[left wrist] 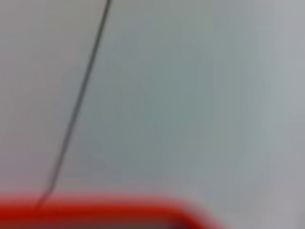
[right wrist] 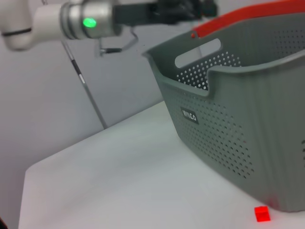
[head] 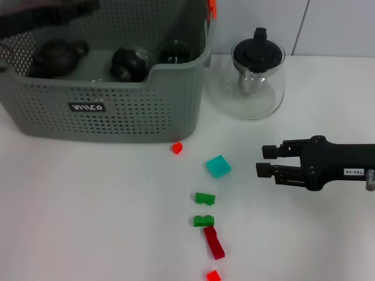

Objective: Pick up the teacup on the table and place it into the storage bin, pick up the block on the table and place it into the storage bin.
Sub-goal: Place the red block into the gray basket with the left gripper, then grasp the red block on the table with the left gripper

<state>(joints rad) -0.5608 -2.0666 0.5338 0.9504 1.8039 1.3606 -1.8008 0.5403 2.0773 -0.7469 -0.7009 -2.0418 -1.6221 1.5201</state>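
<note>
The grey-green perforated storage bin (head: 105,111) stands at the back left; its front wall (right wrist: 228,133) also fills the right part of the right wrist view. Three dark rounded tea pieces (head: 130,63) lie inside it, and I cannot tell which is the teacup. Loose blocks run down the table's middle: a small red cube (head: 176,148) (right wrist: 261,213), a teal block (head: 218,166), two green ones (head: 204,198), a dark red brick (head: 214,242). My right gripper (head: 266,161) hovers open and empty to the right of the teal block. My left gripper (right wrist: 190,7) hangs over the bin.
A clear glass teapot (head: 258,73) with a black lid stands right of the bin. Another red block (head: 213,275) lies at the table's front edge. The left wrist view shows only a blurred wall and the bin's orange-red rim (left wrist: 95,210).
</note>
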